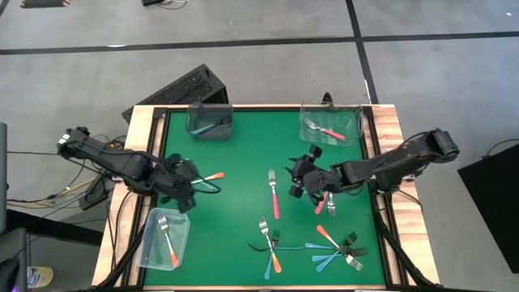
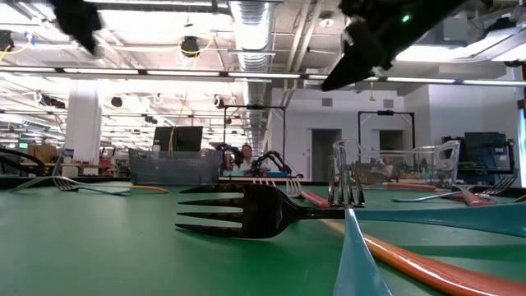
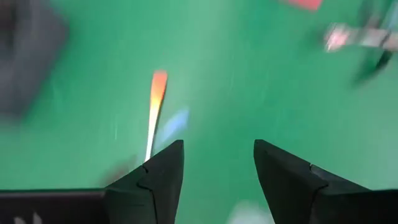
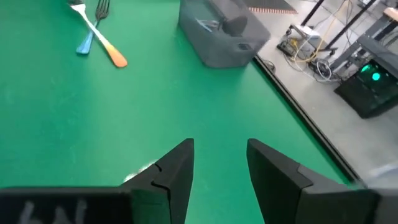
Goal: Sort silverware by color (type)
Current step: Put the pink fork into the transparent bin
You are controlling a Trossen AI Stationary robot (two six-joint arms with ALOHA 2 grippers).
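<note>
Green felt is covering the surface (image 1: pixel 243 162), which is being framed by a pale wooden rim, and a wide hall with ceiling lights is being shown beyond it in the low view.

The left claw (image 1: pixel 188 193) is being held over the left part of the surface, with its fingers (image 3: pixel 163 177) parted and nothing seen between them. Just beside it an orange-handled fork (image 1: pixel 212 176) and a blue-handled fork (image 1: pixel 209 188) are lying close together.

The right claw (image 1: pixel 304 185) is being held over the middle right of the surface, with its fingers (image 4: pixel 177 167) parted and nothing being held between them. A pink-handled fork (image 1: pixel 274 195) is lying just to its left, and another pink fork (image 1: pixel 323 200) is lying right by it.

Three clear containers are being used at the edges: the far left one (image 1: pixel 210 121) is holding a blue fork (image 1: pixel 212 125), the far right one (image 1: pixel 331 122) is holding a pink fork (image 1: pixel 328 130), and the near left one (image 1: pixel 165 238) is holding an orange fork (image 1: pixel 169 242).

Unsorted forks are being left along the near edge: a crossed group near the middle (image 1: pixel 270 242) and a cluster of blue and orange ones further right (image 1: pixel 339 248).
</note>
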